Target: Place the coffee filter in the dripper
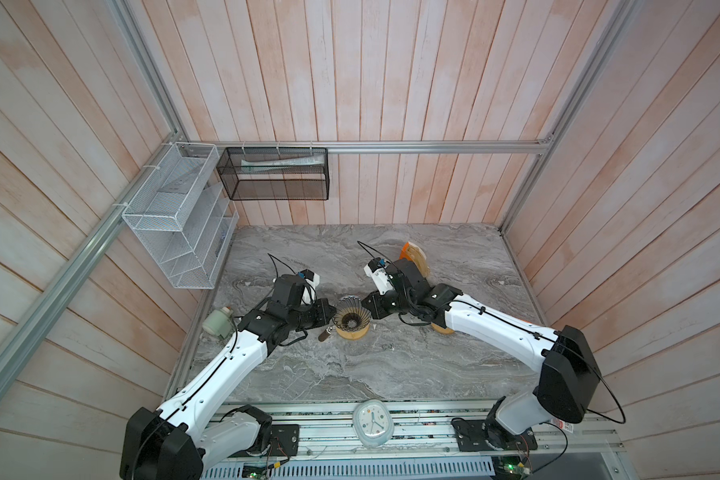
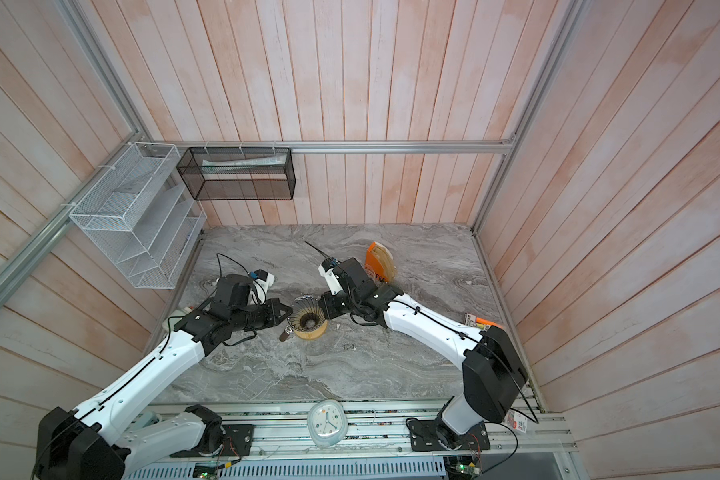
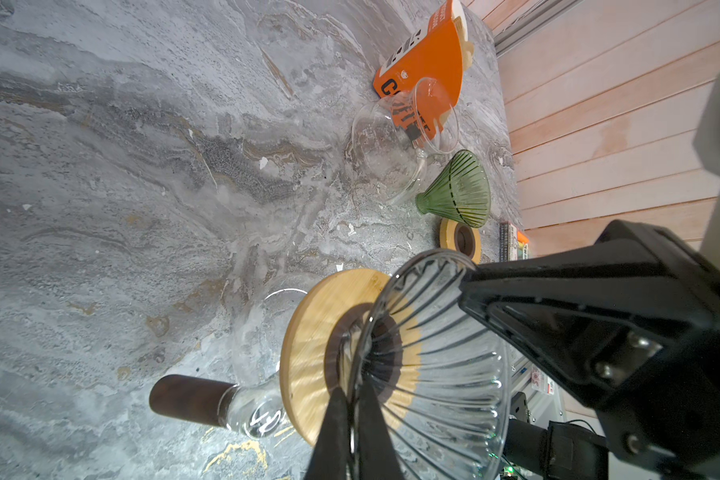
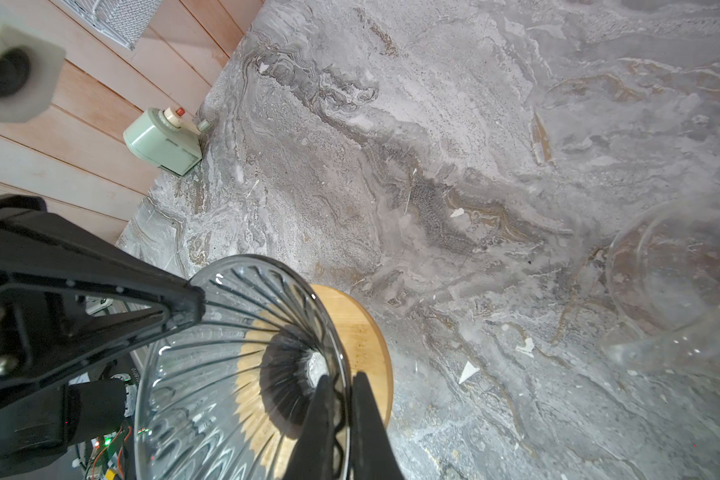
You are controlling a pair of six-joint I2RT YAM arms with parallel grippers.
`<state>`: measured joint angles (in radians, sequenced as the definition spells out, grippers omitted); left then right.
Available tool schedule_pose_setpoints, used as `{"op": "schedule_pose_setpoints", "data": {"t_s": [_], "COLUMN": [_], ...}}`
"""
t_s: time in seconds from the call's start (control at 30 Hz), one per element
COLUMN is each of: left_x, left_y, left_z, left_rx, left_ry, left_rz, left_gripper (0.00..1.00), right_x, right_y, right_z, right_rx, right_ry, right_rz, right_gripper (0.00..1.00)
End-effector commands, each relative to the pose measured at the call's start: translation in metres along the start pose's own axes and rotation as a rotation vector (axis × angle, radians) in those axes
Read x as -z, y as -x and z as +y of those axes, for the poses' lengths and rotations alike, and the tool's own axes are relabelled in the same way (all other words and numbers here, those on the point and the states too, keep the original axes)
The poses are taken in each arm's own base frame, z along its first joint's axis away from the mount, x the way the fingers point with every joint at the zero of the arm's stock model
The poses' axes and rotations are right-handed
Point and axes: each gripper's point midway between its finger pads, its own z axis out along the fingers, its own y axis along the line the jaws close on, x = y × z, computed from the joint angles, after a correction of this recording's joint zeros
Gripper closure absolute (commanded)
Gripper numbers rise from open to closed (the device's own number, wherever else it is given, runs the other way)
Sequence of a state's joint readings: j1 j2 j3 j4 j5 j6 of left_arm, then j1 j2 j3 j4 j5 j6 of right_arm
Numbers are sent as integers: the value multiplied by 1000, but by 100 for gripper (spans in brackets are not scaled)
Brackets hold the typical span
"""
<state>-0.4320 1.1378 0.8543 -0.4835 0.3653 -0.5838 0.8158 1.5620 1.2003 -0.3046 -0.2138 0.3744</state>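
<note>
Left gripper (image 3: pixel 352 399) pinches the rim of the clear ribbed glass dripper (image 3: pixel 433 353) — one finger inside the cone, one outside, w/ the glass edge between them. Right gripper (image 4: pixel 344 386) grips the opp. side of the rim the same way. In both top views the two tips meet the dripper (image 1: pixel 352 318) from left and right. Both wrist views cut the finger roots off at the frame edge.

The dripper sits in a round light-wood disc (image 3: pixel 308 332). The disc rests on a clear glass pot w/ a dark brown handle (image 3: pixel 184 399). The pot body is mostly hidden under the disc and hard to read against the grey marble tabletop (image 1: pixel 350 374). Through the cone the ribs, the wood and the dark centre hole show.

Tan paper coffee filters (image 3: pixel 467 41) stand in an orange card pack (image 3: pixel 429 62) towards the back right of the table, well apart from the dripper. In the top views the right arm covers the pack's lower part.

In the left wrist view a second clear glass pot (image 3: pixel 387 158) overlaps the pack's print. Near it a green ribbed glass cone (image 3: pixel 458 191) stands on its narrow end, next to a small wood ring (image 3: pixel 460 241). In the top views the right arm largely hides these three.

A mint-green box-shaped device (image 4: pixel 163 141) sits against the left wall — can't tell what it is.
</note>
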Motion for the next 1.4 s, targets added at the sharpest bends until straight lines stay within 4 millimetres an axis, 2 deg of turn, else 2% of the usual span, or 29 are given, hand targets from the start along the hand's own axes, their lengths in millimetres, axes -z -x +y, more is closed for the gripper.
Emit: {"op": "schedule_pose_setpoints", "data": {"t_s": [0.0,0.33,0.63,0.83,1.03,1.27,1.37], "left_x": [-12,-16,-10,-7,-4,3,6], "left_y": [-64,-57,-52,-45,-39,-32,-27], "left_z": [32,24,17,13,12,12,10], "left_rx": [4,-4,-6,-15,-21,-28,-31], "left_ry": [104,68,54,55,67,89,91], "left_rz": [254,245,225,205,186,150,134], "left_gripper": [100,100,99,90,87,77,76], "right_x": [-28,-21,-13,-6,-2,6,11], "right_y": [-85,-81,-67,-56,-47,-37,-31], "right_z": [-22,-23,-17,-12,-10,-7,-5], "right_rx": [3,10,14,17,21,22,19], "right_ry": [-79,-96,-89,-83,-84,-79,-76], "right_rz": [288,269,232,204,181,156,136], "right_gripper": [100,99,81,73,69,64,61]}}
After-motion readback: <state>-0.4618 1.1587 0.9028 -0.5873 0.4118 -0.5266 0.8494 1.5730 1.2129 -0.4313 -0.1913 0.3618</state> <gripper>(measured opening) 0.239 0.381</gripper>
